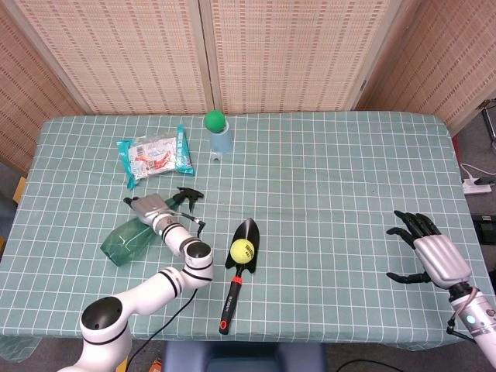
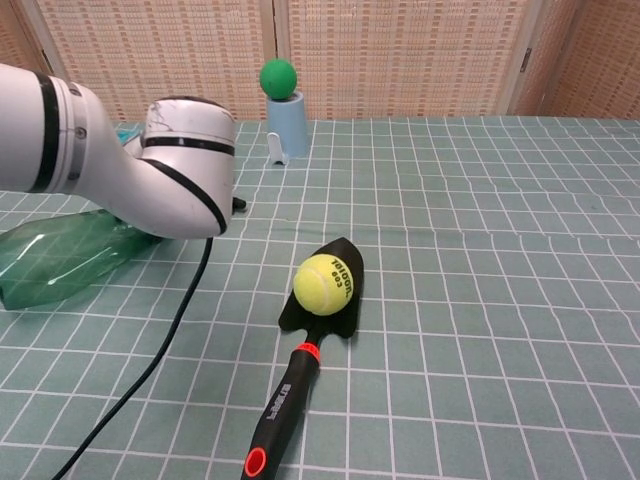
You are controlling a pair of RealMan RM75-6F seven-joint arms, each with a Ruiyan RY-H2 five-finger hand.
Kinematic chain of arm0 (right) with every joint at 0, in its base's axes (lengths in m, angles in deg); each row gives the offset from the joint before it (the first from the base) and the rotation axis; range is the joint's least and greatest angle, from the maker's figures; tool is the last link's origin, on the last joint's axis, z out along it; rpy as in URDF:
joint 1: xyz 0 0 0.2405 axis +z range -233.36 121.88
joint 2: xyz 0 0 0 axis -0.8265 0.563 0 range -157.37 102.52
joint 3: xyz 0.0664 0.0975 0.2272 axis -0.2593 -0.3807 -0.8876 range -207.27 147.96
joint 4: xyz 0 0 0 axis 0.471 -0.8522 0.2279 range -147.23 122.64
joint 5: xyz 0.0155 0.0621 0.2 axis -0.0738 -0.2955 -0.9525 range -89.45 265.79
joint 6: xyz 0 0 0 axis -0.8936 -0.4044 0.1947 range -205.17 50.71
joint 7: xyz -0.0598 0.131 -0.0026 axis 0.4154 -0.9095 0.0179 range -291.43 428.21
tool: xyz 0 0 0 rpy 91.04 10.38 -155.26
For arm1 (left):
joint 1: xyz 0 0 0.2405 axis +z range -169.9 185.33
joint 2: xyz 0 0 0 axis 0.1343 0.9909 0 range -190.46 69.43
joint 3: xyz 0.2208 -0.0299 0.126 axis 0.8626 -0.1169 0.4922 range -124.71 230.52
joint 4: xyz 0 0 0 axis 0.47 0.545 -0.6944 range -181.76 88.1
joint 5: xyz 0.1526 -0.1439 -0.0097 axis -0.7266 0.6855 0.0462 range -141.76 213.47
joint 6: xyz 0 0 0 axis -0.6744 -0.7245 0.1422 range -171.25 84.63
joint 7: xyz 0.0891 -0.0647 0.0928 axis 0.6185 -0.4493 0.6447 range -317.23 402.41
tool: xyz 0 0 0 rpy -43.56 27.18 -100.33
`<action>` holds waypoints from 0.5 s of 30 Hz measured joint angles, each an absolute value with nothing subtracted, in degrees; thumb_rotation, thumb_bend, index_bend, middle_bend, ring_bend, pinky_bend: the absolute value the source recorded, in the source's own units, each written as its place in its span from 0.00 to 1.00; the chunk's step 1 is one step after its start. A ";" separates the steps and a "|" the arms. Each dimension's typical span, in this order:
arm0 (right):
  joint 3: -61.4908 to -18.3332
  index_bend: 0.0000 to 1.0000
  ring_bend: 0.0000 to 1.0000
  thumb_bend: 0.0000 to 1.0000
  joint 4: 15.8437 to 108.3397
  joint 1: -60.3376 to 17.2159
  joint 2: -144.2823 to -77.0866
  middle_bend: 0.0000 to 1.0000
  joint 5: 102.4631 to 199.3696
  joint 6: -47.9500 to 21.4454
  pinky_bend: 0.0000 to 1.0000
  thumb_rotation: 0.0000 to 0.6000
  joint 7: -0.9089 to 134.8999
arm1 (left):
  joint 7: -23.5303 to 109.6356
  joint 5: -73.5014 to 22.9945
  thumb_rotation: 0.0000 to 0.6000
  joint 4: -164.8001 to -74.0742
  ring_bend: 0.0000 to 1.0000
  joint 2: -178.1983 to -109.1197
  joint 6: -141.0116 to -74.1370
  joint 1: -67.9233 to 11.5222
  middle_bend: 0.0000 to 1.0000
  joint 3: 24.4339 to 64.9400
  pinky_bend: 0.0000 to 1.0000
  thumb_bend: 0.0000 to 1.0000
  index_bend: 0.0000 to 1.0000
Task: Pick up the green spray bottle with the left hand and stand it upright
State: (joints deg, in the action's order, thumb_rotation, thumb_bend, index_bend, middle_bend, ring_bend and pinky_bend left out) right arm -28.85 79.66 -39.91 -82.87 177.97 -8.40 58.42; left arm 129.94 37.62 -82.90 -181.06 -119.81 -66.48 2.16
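The green spray bottle [image 1: 122,242] lies on its side at the left of the table, black trigger head [image 1: 190,196] pointing right. My left hand [image 1: 152,209] grips it around the neck, just behind the trigger. In the chest view only the green body [image 2: 58,256] and the tip of the trigger head show, since my left forearm [image 2: 170,180] hides the hand and the neck. My right hand [image 1: 425,253] hovers over the front right of the table, fingers spread and holding nothing.
A black trowel [image 1: 232,291] with a tennis ball [image 1: 242,249] on its blade lies right of the bottle. A blue cup [image 1: 220,142] topped by a green ball [image 1: 215,120] stands at the back, a snack packet [image 1: 155,155] to its left.
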 measured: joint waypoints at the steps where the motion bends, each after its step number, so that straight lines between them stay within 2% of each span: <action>1: -28.85 0.25 0.00 0.00 79.67 -39.90 -82.87 0.00 177.97 -8.39 0.01 1.00 58.44 | 129.93 37.48 1.00 -82.92 0.16 -181.11 -119.87 -66.47 0.30 2.14 0.03 0.24 0.41; 4: -28.82 0.28 0.00 0.00 79.68 -39.92 -82.81 0.00 177.85 -8.45 0.01 1.00 58.35 | 130.01 37.31 1.00 -82.96 0.19 -181.21 -120.04 -66.17 0.35 1.98 0.03 0.26 0.48; 6: -28.82 0.29 0.00 0.00 79.67 -39.90 -82.77 0.00 177.72 -8.55 0.01 1.00 58.29 | 130.21 37.02 1.00 -83.08 0.21 -181.22 -120.19 -65.81 0.38 2.08 0.08 0.28 0.52; 15: -29.05 0.29 0.00 0.00 79.77 -39.75 -82.91 0.00 177.13 -8.80 0.02 1.00 58.54 | 129.59 34.50 1.00 -84.51 0.28 -180.54 -120.60 -65.47 0.48 2.66 0.16 0.30 0.61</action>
State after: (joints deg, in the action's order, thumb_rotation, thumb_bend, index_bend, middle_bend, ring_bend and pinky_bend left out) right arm -29.05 79.77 -39.75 -82.91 177.13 -8.80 58.54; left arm 129.59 34.50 -84.51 -180.54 -120.60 -65.47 2.66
